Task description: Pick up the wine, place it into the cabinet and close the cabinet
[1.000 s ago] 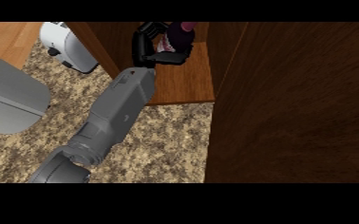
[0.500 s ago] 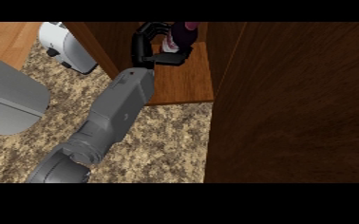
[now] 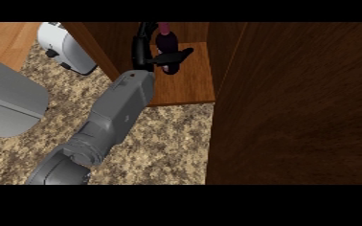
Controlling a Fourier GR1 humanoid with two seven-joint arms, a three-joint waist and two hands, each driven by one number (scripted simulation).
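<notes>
The wine (image 3: 167, 48) is a dark bottle with a pinkish top. It stands on the wooden shelf (image 3: 192, 84) inside the cabinet (image 3: 283, 100). A black hand (image 3: 152, 57) is right beside the bottle, touching it. One finger sticks out across the front of the bottle, but the fingers are spread and not curled round it. Its grey arm (image 3: 117, 110) comes up over the speckled counter (image 3: 170, 143). A white machine (image 3: 63, 45) sits at the left.

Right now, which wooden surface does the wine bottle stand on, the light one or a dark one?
The light shelf floor: the wine bottle stands on it, while the cabinet panels around it are darker.
</notes>
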